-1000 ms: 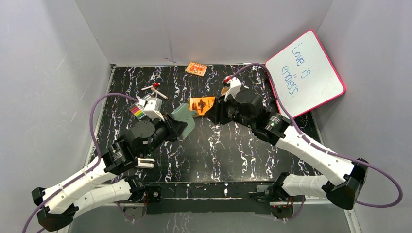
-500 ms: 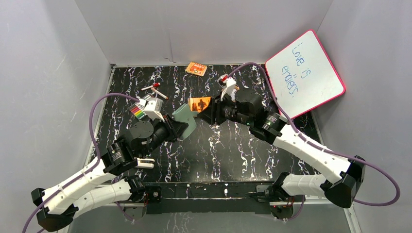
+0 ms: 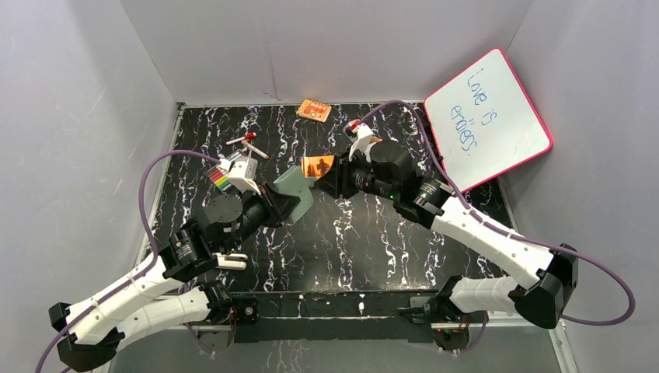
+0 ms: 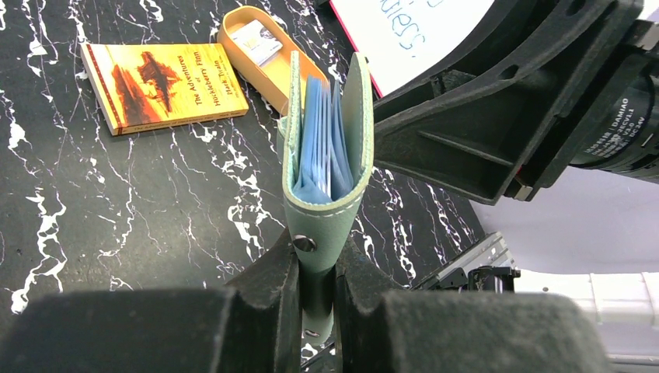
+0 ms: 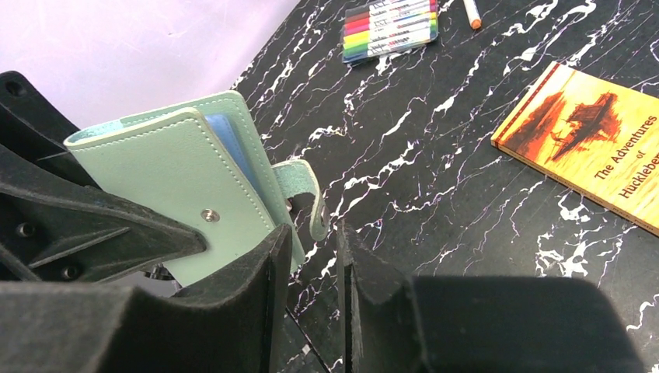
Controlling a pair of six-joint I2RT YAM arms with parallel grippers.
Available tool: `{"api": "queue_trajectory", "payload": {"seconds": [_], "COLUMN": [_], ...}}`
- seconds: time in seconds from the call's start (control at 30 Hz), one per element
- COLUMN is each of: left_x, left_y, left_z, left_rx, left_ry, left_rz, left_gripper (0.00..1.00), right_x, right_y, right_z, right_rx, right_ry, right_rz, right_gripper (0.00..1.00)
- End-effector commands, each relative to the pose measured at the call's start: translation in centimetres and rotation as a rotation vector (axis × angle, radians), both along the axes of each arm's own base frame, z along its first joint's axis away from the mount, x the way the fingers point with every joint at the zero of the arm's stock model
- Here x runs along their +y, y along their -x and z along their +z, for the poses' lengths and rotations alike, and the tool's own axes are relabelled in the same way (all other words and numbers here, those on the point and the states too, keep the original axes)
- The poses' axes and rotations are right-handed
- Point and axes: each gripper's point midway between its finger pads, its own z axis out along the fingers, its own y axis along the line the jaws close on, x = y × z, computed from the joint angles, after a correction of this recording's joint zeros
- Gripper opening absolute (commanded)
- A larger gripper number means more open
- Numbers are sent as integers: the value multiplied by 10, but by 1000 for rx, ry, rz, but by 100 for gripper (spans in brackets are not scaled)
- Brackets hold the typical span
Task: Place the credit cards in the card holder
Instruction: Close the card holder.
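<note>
My left gripper (image 4: pixel 317 272) is shut on the spine end of the grey-green card holder (image 4: pixel 326 155) and holds it upright above the table, with its pale blue pockets fanned slightly open. In the top view the card holder (image 3: pixel 295 189) sits between both grippers. The right gripper (image 5: pixel 311 256) is narrowly open beside the card holder (image 5: pixel 179 179), and the snap tab (image 5: pixel 307 198) hangs just past its fingertips, not pinched. A pale card (image 4: pixel 256 40) lies in the tan oval tin (image 4: pixel 233 31).
An orange book (image 3: pixel 319 165) lies behind the grippers on the black marbled table. A marker pack (image 3: pixel 221 180) and loose pens (image 3: pixel 249 144) are at the left. A small orange packet (image 3: pixel 314 109) lies at the back. A pink-framed whiteboard (image 3: pixel 488 116) leans at the right wall.
The right gripper has moved left and a little back, close to the card holder's snap tab, covering more of the book. The left gripper and card holder have barely moved.
</note>
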Motion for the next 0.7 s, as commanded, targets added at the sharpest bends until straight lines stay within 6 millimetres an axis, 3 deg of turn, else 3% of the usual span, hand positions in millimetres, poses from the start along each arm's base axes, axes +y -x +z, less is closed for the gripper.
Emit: {"api": "queue_trajectory", "payload": {"seconds": [0.0, 0.4, 0.67], "left_x": [3, 3, 3], "left_y": [-1, 0, 0], "left_z": [13, 13, 15], "left_rx": [-39, -44, -46], "left_ry": [35, 37, 42], "left_rz": [7, 5, 1], "left_gripper": [0, 0, 0], "right_x": [5, 4, 7], "right_y": [-5, -6, -5], "right_z": [25, 25, 23], "right_rx": [-50, -57, -51], "right_ry": [-64, -66, -60], "right_rz": [-2, -5, 4], "right_gripper": [34, 15, 27]}}
